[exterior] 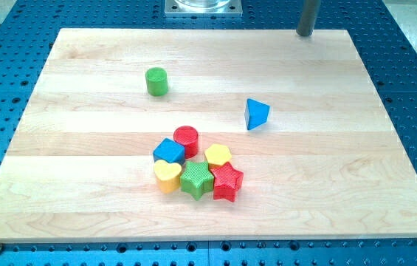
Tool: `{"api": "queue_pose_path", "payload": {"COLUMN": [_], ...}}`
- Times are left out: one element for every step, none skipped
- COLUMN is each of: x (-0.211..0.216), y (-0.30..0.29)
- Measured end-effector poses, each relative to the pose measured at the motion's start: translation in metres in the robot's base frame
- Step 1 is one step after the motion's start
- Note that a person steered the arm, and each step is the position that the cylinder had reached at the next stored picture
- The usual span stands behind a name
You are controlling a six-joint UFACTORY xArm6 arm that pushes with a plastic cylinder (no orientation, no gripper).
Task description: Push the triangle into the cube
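Observation:
The blue triangle (pixel 256 114) lies alone right of the board's centre. The blue cube (pixel 169 151) sits at the left of a cluster below the centre, well down and to the left of the triangle. My tip (pixel 305 33) is at the view's top, just at the board's top edge, up and to the right of the triangle and apart from every block.
The cluster also holds a red cylinder (pixel 186 137), a yellow hexagon (pixel 218 155), a yellow heart (pixel 167 175), a green star (pixel 196 179) and a red star (pixel 226 181). A green cylinder (pixel 156 80) stands alone at upper left. The wooden board (pixel 83 185) rests on a blue perforated table.

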State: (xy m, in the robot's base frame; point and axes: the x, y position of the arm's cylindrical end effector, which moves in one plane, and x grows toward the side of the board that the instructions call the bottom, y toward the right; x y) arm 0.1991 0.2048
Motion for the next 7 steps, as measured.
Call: {"api": "queue_pose_path", "payload": {"x": [0.075, 0.177, 0.218, 0.218, 0.229, 0.268, 0.246], "y": [-0.021, -0.066, -0.079, -0.122, -0.155, -0.191, -0.176]}}
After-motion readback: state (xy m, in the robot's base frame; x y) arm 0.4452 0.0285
